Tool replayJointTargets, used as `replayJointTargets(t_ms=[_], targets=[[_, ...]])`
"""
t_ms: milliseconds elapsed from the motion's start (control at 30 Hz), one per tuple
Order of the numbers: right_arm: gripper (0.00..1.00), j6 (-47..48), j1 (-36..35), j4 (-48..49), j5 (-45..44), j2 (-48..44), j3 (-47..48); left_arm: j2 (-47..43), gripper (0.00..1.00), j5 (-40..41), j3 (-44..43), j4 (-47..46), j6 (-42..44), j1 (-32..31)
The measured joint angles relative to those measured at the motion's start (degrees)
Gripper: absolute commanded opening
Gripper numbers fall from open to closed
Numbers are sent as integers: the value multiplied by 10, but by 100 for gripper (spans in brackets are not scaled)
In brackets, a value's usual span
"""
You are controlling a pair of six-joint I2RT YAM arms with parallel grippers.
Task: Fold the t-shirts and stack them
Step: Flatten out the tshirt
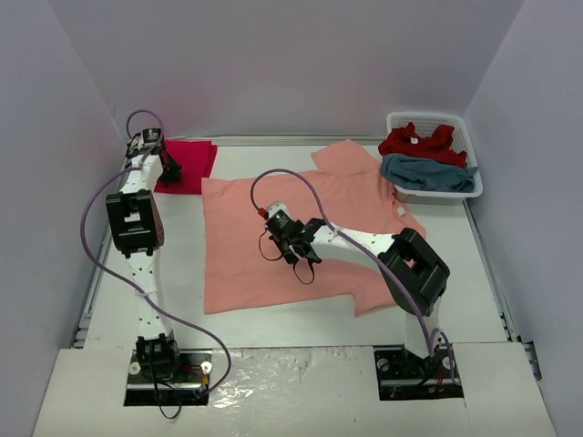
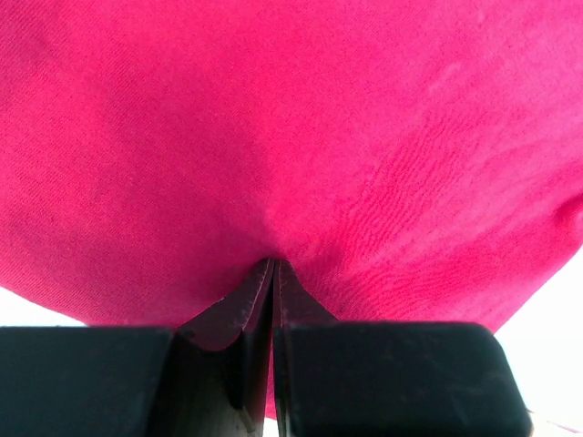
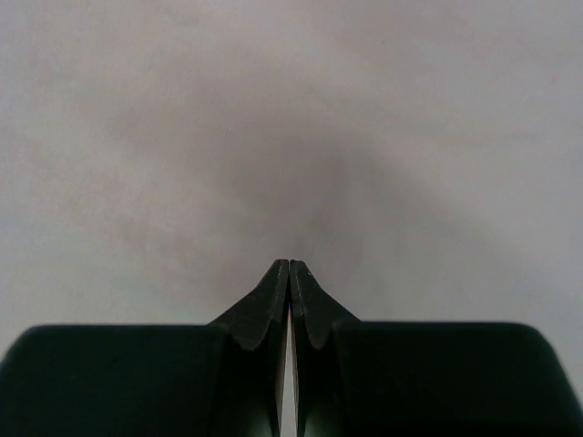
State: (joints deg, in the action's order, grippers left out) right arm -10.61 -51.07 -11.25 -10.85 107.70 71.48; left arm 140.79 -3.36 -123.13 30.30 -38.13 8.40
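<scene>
A salmon-orange t-shirt [image 1: 255, 228] lies spread flat over the middle of the table. A crimson t-shirt [image 1: 193, 160] lies folded at the back left and fills the left wrist view [image 2: 291, 137]. My left gripper [image 1: 169, 169] is shut, and its tips [image 2: 273, 264] press into the crimson cloth, which dimples around them. My right gripper [image 1: 305, 267] is shut and empty, held over the middle of the salmon shirt. In the right wrist view the gripper [image 3: 290, 264] faces the salmon cloth, which looks pinkish grey there.
A white slotted basket [image 1: 434, 118] stands at the back right. It holds a second crimson t-shirt [image 1: 419, 143] and a teal-blue t-shirt [image 1: 428, 173]. Grey walls close in the table on three sides. Purple cables loop from both arms.
</scene>
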Motion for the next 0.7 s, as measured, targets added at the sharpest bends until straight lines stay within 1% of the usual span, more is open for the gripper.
replayJointTargets(t_ms=[367,700], targets=[[0,0,0,-6,-3,3,7,1,2,-30,2,-10,-23,30],[0,0,0,-11,-3,19,11,-7,2,-47,33,-50,-41,49]])
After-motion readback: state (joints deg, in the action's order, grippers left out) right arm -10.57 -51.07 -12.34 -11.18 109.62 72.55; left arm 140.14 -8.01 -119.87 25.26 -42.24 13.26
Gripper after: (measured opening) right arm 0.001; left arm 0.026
